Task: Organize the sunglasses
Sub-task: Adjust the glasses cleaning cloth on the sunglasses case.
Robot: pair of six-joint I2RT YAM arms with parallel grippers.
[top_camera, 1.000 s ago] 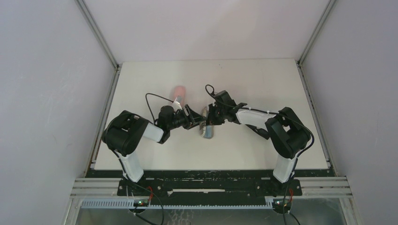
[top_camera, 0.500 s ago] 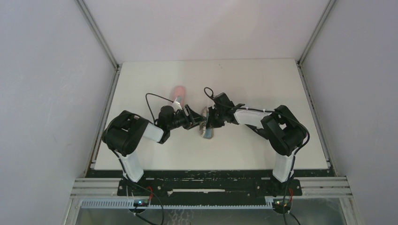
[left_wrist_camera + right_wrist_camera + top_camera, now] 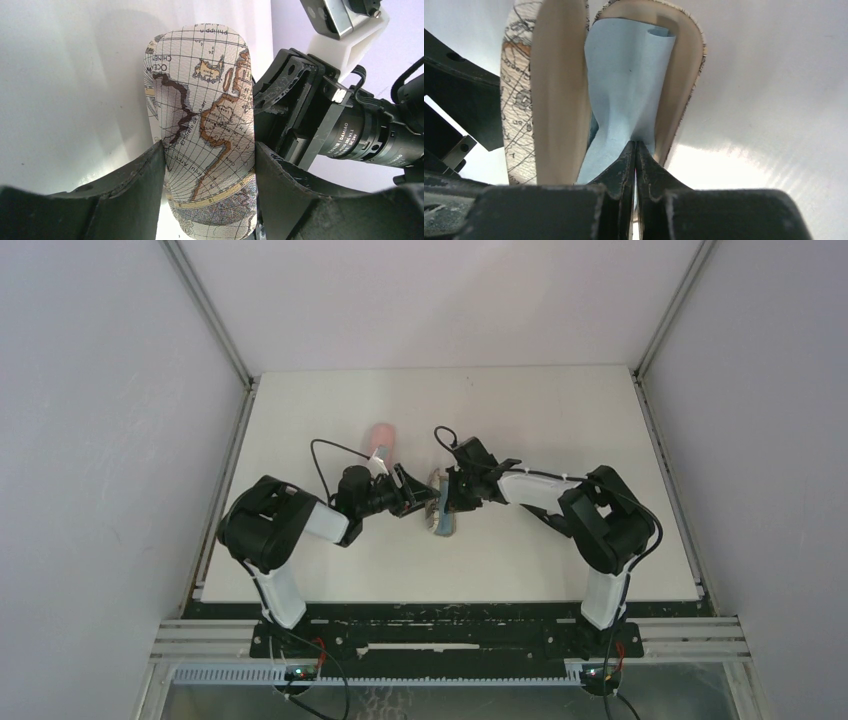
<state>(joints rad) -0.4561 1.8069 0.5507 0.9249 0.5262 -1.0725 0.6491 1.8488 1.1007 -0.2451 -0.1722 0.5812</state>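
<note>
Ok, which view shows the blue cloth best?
Right wrist: the blue cloth lies inside the open map-print case, pinched by the shut right gripper. The top view shows at most a bluish sliver at the case. The left wrist shows only the case's outside; the cloth is hidden.

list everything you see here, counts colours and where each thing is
map-print case: one, beige with a brown and grey map pattern, open, mid table between the two grippers
cloth: one, light blue, inside the open map-print case
pink case: one, pink, on the table just beyond the left gripper
sunglasses: one pair, dark, on the table partly under the right forearm
table: one, white, fills the middle of the top view
left gripper: one, black, fingers closed on the two sides of the map-print case
right gripper: one, black, shut, pinching the cloth at the case's mouth
</note>
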